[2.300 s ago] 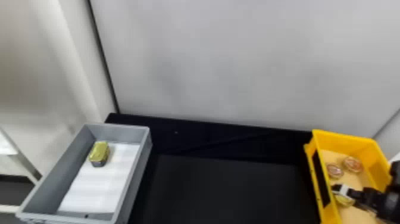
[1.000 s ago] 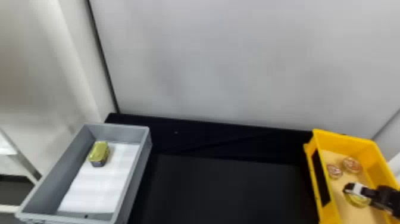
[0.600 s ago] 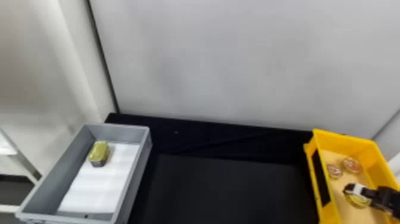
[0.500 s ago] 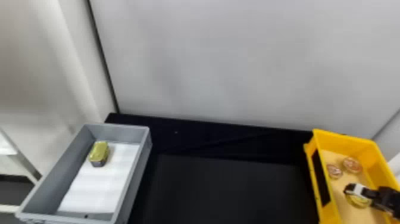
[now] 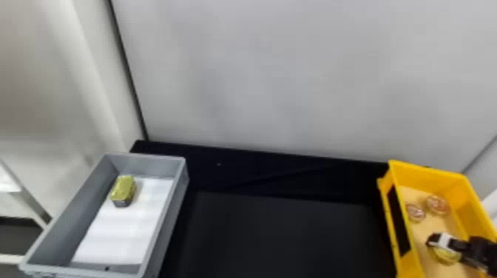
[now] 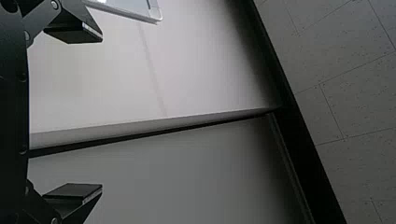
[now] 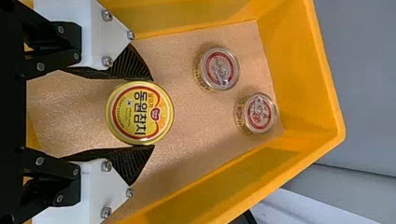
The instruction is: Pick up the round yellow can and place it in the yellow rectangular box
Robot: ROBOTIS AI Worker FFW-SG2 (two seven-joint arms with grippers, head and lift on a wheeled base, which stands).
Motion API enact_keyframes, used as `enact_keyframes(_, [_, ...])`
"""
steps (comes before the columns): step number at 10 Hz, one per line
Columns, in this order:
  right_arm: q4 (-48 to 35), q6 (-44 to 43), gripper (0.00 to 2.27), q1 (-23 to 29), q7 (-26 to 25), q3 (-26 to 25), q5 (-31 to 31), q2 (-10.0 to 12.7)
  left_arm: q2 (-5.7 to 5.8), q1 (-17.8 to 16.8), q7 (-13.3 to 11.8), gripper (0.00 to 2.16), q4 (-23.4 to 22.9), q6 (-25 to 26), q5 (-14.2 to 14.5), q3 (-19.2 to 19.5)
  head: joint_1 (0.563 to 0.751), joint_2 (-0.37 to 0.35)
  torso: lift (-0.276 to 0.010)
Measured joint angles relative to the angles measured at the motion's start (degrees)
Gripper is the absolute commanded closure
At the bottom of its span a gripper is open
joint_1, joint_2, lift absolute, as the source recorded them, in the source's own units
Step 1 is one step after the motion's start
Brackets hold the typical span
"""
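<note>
Moving a little toward the robot's right over the past couple of seconds, the right claw [image 7: 152,112] and the round yellow can [image 7: 139,113] now sit farther from the left wall of the yellow box [image 5: 429,169]; in the last second they have barely shifted. For the task, this looks like the placing step, nearly done: the can is within the box walls, and what seems left is to let go and lift away. The can lies face up between the two black fingers, near their tips, and is nearer the robot than two small clear-topped cans [image 7: 221,69] standing on the box floor. The right claw is narrowed onto the can, a finger touching each side; whether the can bears fully on the floor, I cannot tell. Opening too sharply might nudge it. The left claw [image 6: 101,112] is wide apart and empty, facing a pale wall.
</note>
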Motion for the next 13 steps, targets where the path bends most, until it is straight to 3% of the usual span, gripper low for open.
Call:
enact_keyframes(3, [-0.23, 0.53, 0.57, 0.64, -0.25, -0.26, 0.0, 0.26, 0.0, 0.12, -0.07, 0.14, -0.05, -0.02, 0.0, 0.08, 0.694, -0.078, -0.006])
enact_keyframes(6, [-0.6, 1.04, 0.0, 1.16, -2.01, -0.48, -0.52, 0.58, 0.01, 0.16, -0.11, 0.14, -0.06, -0.01, 0.0, 0.08, 0.694, -0.078, -0.006])
enact_keyframes(11, [-3.16, 0.81, 0.0, 1.74, -3.97, -1.52, -1.7, 0.69, 0.04, 0.17, -0.17, 0.14, -0.06, 0.07, 0.0, 0.15, 0.694, -0.078, -0.006])
enact_keyframes(13, [-10.23, -0.75, 0.0, 2.39, -6.2, -3.13, -1.36, 0.5, -0.16, 0.44, -0.17, 0.14, -0.11, 0.14, 0.03, 0.45, 0.694, -0.078, -0.006])
